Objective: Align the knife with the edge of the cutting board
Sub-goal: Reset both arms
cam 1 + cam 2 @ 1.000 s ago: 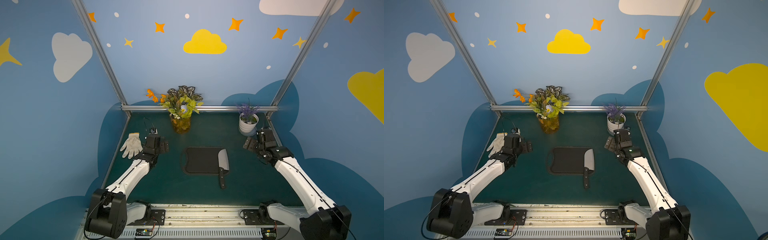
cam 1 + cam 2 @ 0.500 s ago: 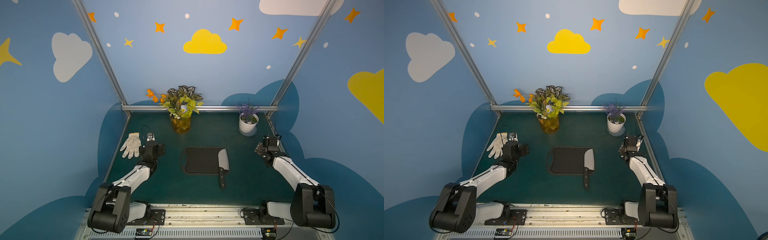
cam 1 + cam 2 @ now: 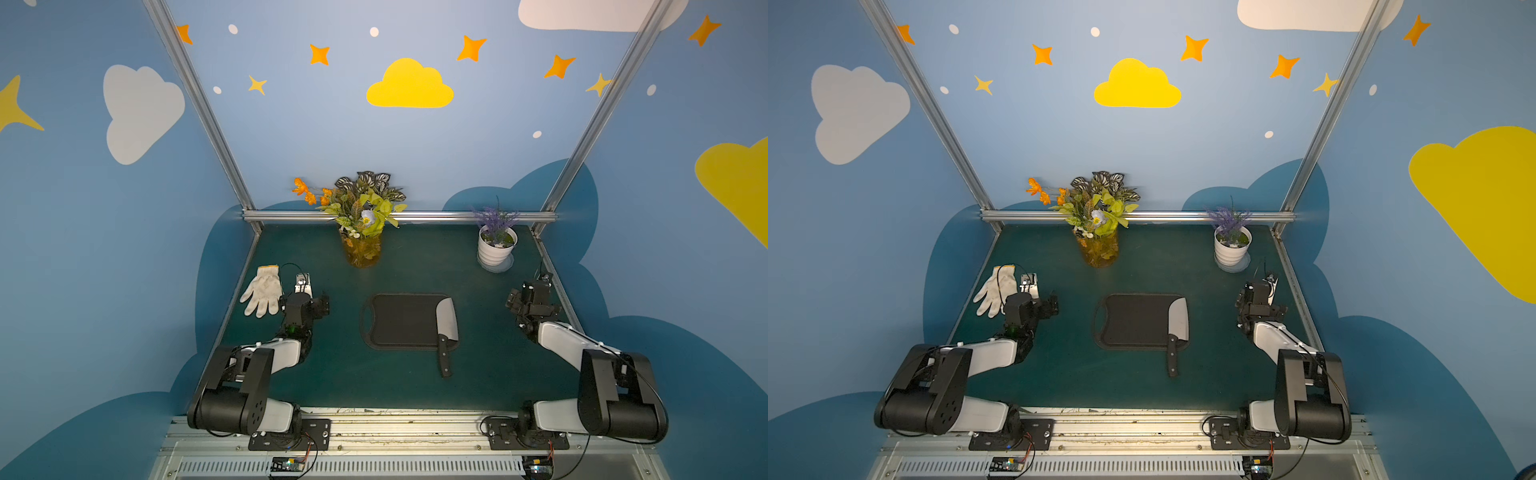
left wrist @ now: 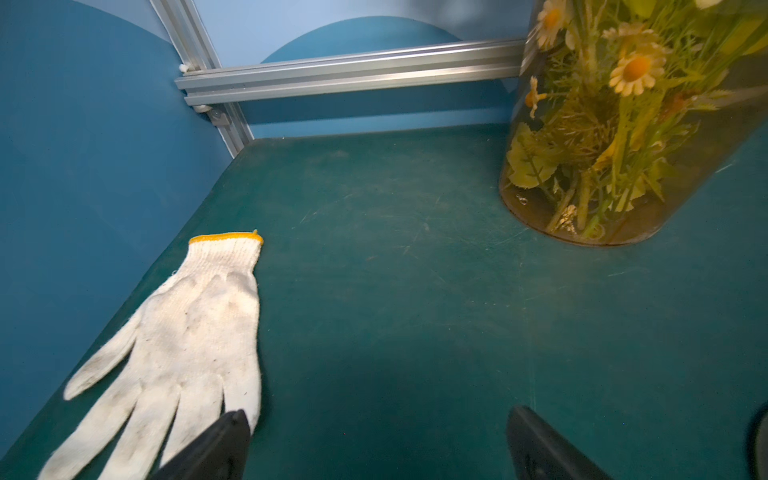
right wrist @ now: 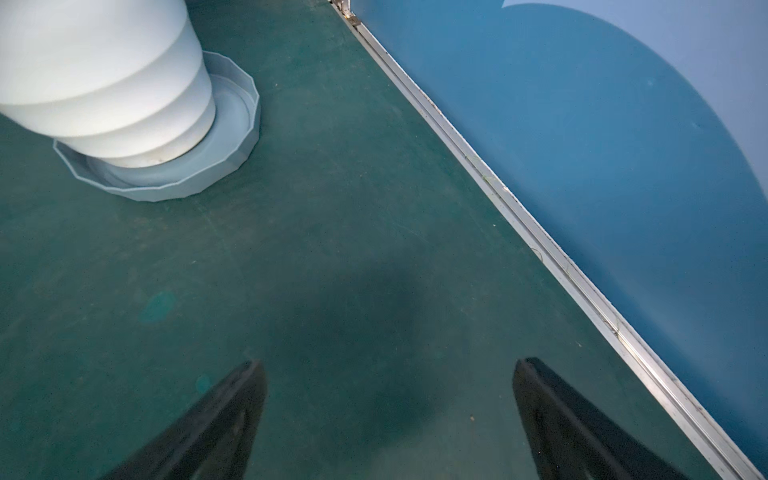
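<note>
Handle of the knife (image 3: 446, 320) overhangs the near long edge of the cutting board (image 3: 399, 320), out over the bench (image 3: 332, 374). Its blade lies on the board along the right short edge, long axis near-to-far, tip pointing away. Alignment looks all but done; the next move needs only a check. Left fingers (image 4: 220, 449) and right fingers (image 5: 224, 428) stand apart, empty, well off to either side.

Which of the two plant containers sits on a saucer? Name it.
The white pot holding purple lavender: it stands in a pale saucer; the amber glass vase of mixed flowers has none.
</note>
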